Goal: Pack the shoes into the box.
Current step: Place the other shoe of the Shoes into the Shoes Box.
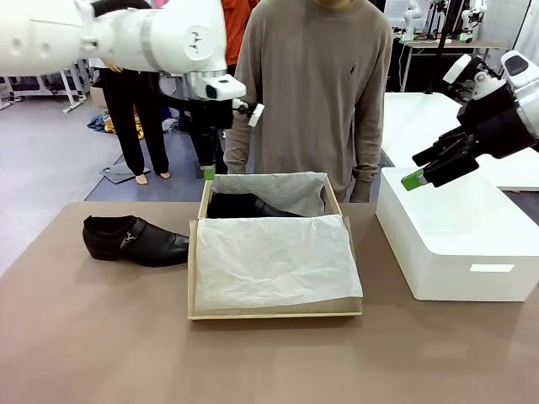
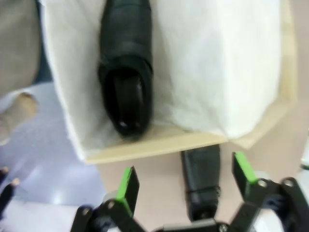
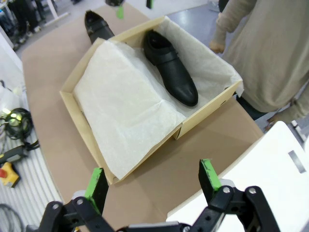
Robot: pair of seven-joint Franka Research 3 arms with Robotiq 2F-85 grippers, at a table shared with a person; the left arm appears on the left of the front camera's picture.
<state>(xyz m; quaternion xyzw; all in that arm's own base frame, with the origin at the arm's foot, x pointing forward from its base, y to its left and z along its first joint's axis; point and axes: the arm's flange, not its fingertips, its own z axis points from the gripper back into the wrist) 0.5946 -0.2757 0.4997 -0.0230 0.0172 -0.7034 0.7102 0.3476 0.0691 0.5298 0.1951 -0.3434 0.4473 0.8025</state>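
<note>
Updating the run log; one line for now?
first shoe in box | second shoe on table | left pincer open | right pincer open

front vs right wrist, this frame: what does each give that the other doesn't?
Front gives the shoe on the table in full side profile, strap and buckle visible, left of the box, and the right tool open above the white box. Right wrist gives a top-down look at the shoe in the box, whole, along the wall nearest the person, beside the tissue paper. Both show the box, tissue paper, both shoes and the person.
</note>
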